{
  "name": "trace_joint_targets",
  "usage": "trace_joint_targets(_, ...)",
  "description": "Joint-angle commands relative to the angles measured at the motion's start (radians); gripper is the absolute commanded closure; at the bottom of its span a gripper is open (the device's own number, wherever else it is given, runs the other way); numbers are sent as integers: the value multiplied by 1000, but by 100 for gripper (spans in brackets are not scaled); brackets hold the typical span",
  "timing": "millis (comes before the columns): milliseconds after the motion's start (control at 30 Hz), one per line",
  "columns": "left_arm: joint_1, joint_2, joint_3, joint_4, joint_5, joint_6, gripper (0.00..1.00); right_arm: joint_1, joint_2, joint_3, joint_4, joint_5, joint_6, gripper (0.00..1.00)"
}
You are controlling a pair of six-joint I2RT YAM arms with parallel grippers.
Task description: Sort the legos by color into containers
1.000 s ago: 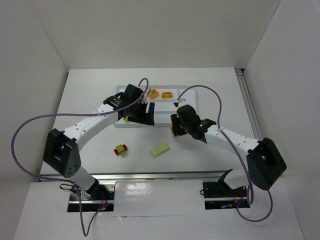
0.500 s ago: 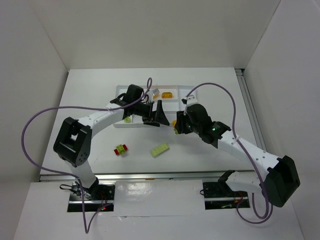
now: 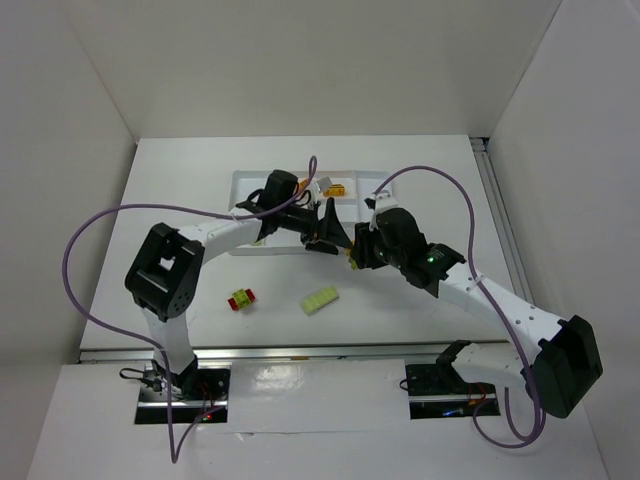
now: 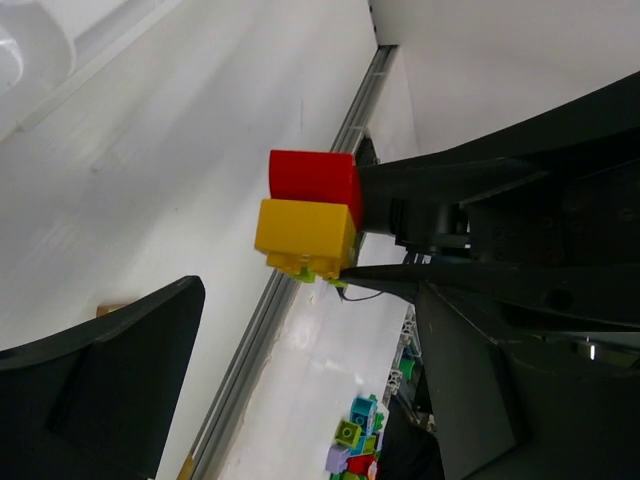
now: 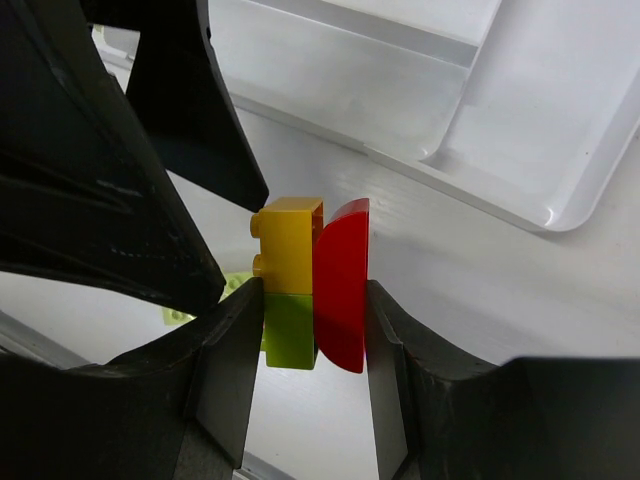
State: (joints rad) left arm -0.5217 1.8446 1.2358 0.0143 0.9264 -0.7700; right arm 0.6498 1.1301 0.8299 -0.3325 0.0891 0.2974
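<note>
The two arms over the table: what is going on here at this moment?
The right pincer grips a red, yellow and green lego stack near the white tray. The left pincer, open, faces that stack, not touching it. A light green brick and a small red-green stack lie loose on the table.

Pose log: left arm rises from the near edge of the tabletop on the left side, its elbow link raised there and its forearm running rightward to mid-tabletop. The left end effector (image 3: 330, 228) is rolled on its side, jaws spread wide, pointing right. The right arm stretches from the near right corner diagonally toward mid-tabletop. The right end effector (image 3: 357, 252) faces the left one at close range, its fingers (image 5: 225, 360) clamped flat on a small brick stack (image 5: 310, 285).
</note>
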Motion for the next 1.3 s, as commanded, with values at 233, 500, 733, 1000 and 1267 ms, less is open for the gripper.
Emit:
trace_joint_targets(233, -18, 47, 85, 82, 42, -48, 12, -6, -21, 29, -17, -22, -20, 59)
trace_joint_targets(500, -27, 76, 113, 47, 42, -22, 17, -6, -12, 47, -17, -51, -20, 59)
trace_joint_targets(733, -27, 58, 74, 65, 42, -22, 35, -6, -1, 48, -26, -42, -20, 59)
trace_joint_targets(1000, -27, 48, 83, 47, 42, -22, 82, -6, 29, 48, -26, -23, -11, 59)
trace_joint_targets(1267, -8, 48, 93, 24, 61, -2, 100, -6, 30, 58, -17, -35, -1, 38)
